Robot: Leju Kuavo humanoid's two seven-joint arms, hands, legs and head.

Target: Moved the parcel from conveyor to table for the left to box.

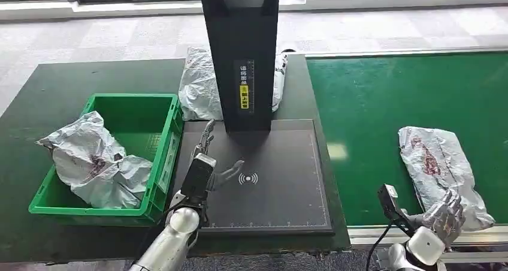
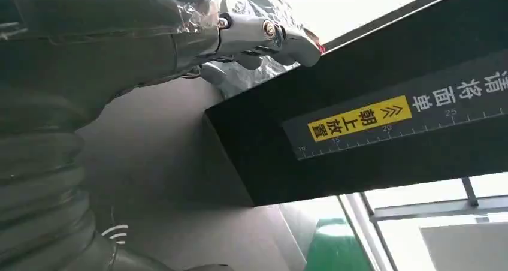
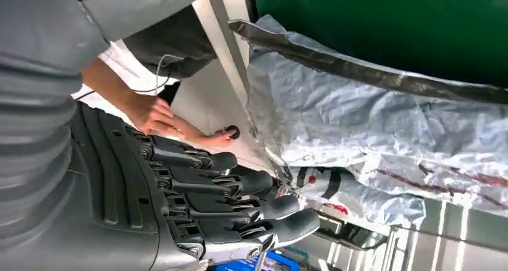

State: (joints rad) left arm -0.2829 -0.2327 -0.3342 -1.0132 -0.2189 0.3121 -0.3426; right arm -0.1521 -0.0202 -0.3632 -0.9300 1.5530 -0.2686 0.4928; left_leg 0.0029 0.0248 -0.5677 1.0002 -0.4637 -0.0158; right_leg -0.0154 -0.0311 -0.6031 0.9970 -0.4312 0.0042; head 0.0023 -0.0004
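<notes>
Crinkled silver film wraps a parcel (image 1: 442, 169) on the green conveyor (image 1: 383, 121), its near corner hidden under the right hand (image 1: 444, 216), whose grasp cannot be told, while the left hand (image 1: 206, 163) is held spread above the black scanner pad (image 1: 281, 193).

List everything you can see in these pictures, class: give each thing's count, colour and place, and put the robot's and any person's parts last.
parcels: two, silver-grey with red marks, on the green conveyor belt at the right.
conveyor belt: one, green, right of the table.
bin: one, green, on the table's left part.
bagged parcels in the bin: silver-grey, crumpled, count unclear.
parcel behind the post: silver-grey, on the table.
scanner pad: one, black, centre of the table.
post: one, black with a yellow label, standing at the pad's far edge.
table: one, dark.
left robot hand: over the pad, fingers apart.
right robot hand: at one parcel's near end.
person's hands: two, beside the conveyor edge.
</notes>
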